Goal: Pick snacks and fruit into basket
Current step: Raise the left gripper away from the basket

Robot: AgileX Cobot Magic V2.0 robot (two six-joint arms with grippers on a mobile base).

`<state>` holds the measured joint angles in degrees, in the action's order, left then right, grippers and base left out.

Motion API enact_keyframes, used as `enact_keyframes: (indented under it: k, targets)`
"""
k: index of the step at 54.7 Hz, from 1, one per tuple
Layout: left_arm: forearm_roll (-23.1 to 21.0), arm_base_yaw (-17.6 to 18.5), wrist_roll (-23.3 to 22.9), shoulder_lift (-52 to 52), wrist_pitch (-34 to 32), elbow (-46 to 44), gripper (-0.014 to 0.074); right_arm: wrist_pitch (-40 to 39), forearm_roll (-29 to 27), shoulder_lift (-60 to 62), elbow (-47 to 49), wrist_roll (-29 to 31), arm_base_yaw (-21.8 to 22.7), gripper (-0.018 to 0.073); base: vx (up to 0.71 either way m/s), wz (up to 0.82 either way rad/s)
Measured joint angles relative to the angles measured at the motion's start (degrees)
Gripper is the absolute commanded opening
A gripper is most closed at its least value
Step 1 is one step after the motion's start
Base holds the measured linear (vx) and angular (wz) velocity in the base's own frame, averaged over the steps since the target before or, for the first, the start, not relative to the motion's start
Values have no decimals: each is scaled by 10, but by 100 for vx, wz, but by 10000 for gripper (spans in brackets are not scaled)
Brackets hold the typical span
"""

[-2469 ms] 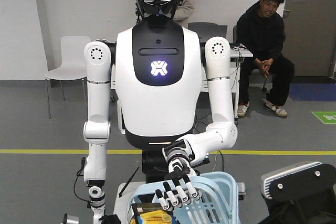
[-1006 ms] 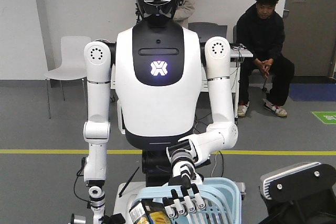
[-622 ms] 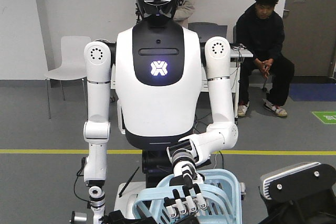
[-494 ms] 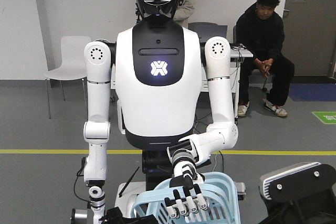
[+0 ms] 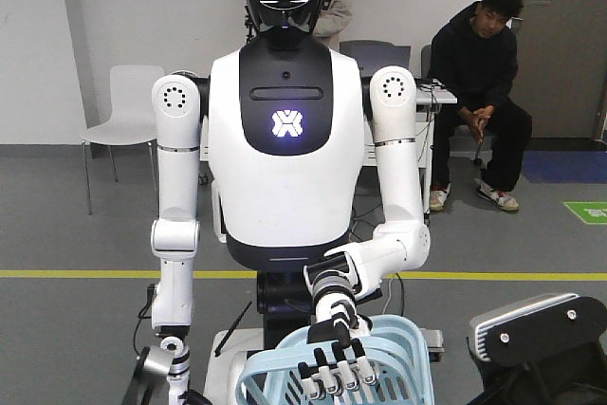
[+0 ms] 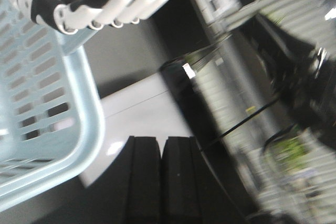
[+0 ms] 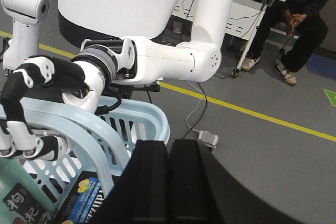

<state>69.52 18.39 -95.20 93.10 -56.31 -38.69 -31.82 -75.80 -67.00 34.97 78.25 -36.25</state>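
A white humanoid's black-and-white hand [image 5: 337,367] holds the light-blue basket [image 5: 398,348] by its handle. In the right wrist view the basket [image 7: 142,114] is at lower left. Inside it lies the snacks pouch [image 7: 13,192], mint-green with a black strip of white characters, only its corner showing. My right gripper [image 7: 168,144] is shut and empty, just right of the basket's rim. In the left wrist view the basket [image 6: 47,129] fills the left side. My left gripper [image 6: 161,141] is shut on nothing, beside the basket and outside it. The fruit is out of view.
A black and blue pack with yellow flowers [image 7: 84,198] also lies in the basket. The humanoid [image 5: 285,139] stands straight ahead. A grey arm part [image 5: 147,365] shows at lower left, a grey and black one [image 5: 541,334] at lower right. A man [image 5: 484,92] sits behind.
A dark yellow pack seen at the basket's near rim has dropped out of sight. The arm part at lower left has pulled back to the left. The basket has shifted slightly right.
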Motion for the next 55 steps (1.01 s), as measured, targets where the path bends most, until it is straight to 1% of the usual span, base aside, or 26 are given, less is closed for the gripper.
enact_keyframes:
  k: [5,6,8,10,13,17,19,23,28,34,38,45,55]
  targets:
    - [90,-6,1,-86,114,0,1,32,19,0,0,0,0,-8,0,0]
    - [102,-6,1,-99,131,0,1,43,23,0,0,0,0,-8,0,0]
    - [142,-6,1,-138,180,0,2,69,39,0,0,0,0,-8,0,0]
    - [167,-6,1,-177,223,0,1,90,52,0,0,0,0,-8,0,0]
    - [203,-6,1,-226,268,0,3,123,64,0,0,-1,0,-8,0,0]
    - [248,-6,1,-282,310,0,2,147,69,0,0,-1,0,-8,0,0]
    - [271,-6,1,-312,321,0,2,155,70,0,0,-1,0,-8,0,0]
    - [301,-6,1,-364,334,1,2,168,72,0,0,-2,0,-8,0,0]
    - [315,-6,1,-425,362,12,2,191,75,3,0,-2,0,-8,0,0]
    - [316,-6,-1,-494,423,44,2,222,77,10,0,4,0,-8,0,0]
    - [316,-6,-21,-543,456,83,2,247,79,18,0,9,0,-8,0,0]
    - [316,-6,-46,-608,462,143,2,284,81,36,0,12,0,-8,0,0]
    - [316,-6,-51,-665,462,207,2,329,77,87,-1,11,0,-8,0,0]
